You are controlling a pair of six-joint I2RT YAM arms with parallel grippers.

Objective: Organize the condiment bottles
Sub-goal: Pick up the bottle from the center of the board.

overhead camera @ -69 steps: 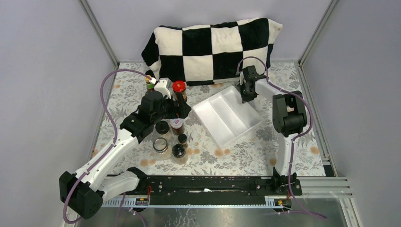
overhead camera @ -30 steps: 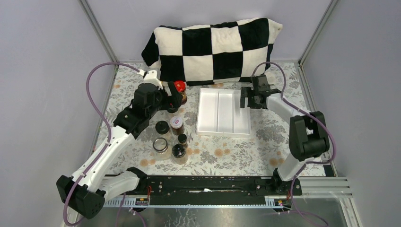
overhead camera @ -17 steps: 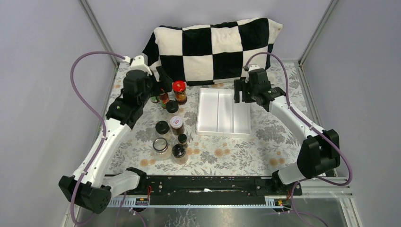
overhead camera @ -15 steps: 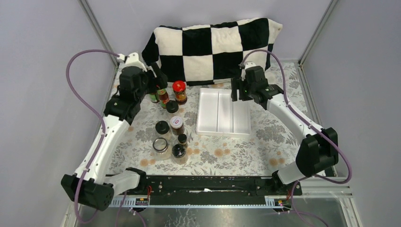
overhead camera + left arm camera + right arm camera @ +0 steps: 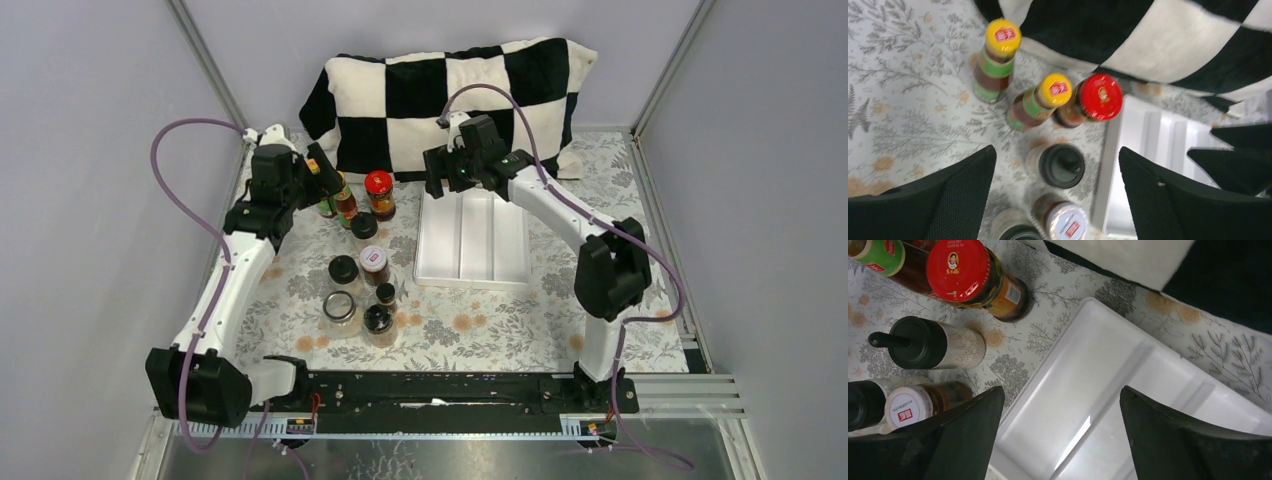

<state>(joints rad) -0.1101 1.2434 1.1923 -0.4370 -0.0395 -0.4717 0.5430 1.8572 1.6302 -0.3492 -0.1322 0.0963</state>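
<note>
Approach step: on the surface the tray lies empty in all three compartments, with all bottles clustered just left of it. Left gripper and right gripper hover near the cluster's far end, jaws open, holding nothing; the next move likely calls for descending onto one bottle and closing.

My left arm stretches far forward along the left side, left gripper spread wide, gripping nothing. My right arm bends across leftward, right gripper likewise spread.
</note>
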